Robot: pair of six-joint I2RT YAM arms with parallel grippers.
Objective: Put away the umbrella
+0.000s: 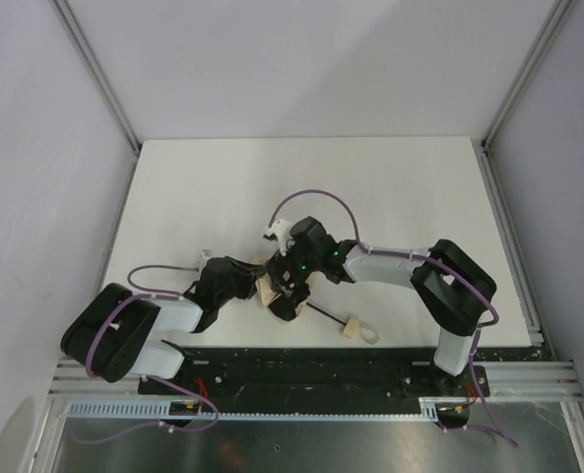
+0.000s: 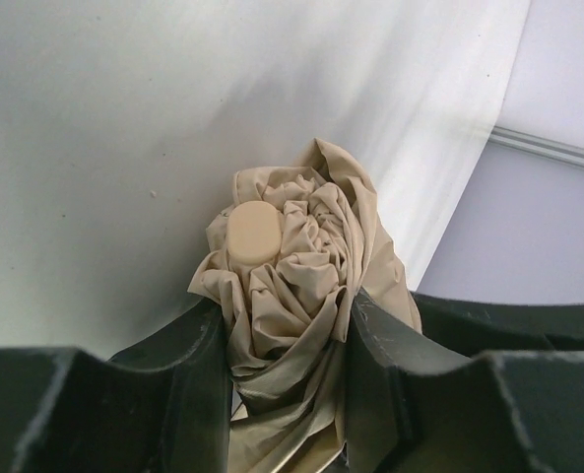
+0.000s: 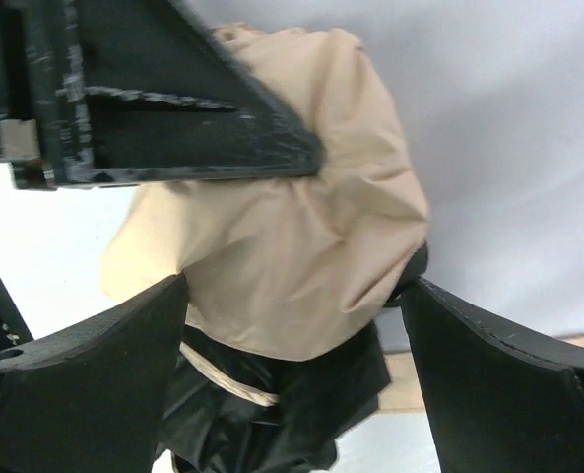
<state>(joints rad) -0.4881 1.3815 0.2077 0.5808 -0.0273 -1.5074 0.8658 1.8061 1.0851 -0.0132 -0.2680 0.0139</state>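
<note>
Left wrist view: left gripper (image 2: 284,325) pinches the umbrella (image 2: 292,266) by its soft, light, slippery cloth; right gripper (image 3: 296,291) stands wide around it, probably not gripping; the stiff shaft (image 1: 326,313) holds surer.

White tabletop (image 1: 370,187), on which the umbrella (image 1: 266,289) is shown lying near the front edge, its wooden handle (image 1: 350,326) turned rightward.

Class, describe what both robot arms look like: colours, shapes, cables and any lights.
The left arm and right arm have white links, bulky black joints and looping purple cables. Green lights glow on the right wrist. The fingers are dark, scuffed wedges.
</note>
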